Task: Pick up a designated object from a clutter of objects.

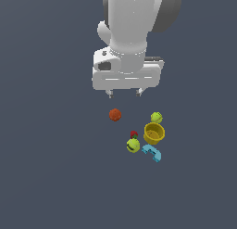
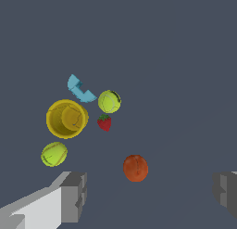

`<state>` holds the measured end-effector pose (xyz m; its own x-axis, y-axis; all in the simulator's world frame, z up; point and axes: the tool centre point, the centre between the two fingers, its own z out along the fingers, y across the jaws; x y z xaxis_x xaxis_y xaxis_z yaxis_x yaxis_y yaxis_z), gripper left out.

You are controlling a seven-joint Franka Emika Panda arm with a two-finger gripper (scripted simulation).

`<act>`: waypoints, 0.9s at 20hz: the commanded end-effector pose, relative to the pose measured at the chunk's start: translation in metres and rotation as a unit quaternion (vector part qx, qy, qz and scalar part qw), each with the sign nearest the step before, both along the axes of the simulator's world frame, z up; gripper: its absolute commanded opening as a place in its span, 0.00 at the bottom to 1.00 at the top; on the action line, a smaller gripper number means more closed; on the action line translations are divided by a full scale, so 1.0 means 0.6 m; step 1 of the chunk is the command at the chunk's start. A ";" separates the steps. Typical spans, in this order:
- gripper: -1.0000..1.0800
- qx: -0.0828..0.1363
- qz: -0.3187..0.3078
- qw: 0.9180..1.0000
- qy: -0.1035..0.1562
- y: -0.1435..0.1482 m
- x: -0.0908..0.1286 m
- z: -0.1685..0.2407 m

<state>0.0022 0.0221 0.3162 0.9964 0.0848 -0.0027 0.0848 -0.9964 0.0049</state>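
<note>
Dark grey floor [image 1: 46, 177]; yellow-green ball [image 1: 133, 145], dark mark, lettering unreadable.

The only thing apart from the task's own is the counter [image 1: 46, 177], a flat surface of plain dark slate-blue. In the exterior view it fills the picture to every border, even in tone, with a matte finish and no pattern or marking to be made out. In the wrist view the counter [image 2: 176, 47] shows the same dull blue-grey, and a very faint, slightly paler diagonal streak crosses it; what the streak is cannot be told.
</note>
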 end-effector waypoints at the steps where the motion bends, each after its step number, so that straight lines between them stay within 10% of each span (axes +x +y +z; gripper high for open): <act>1: 0.96 0.000 0.000 1.000 0.000 0.000 0.000 0.000; 18: 0.96 -0.002 0.019 1.000 0.011 0.025 0.007 -0.012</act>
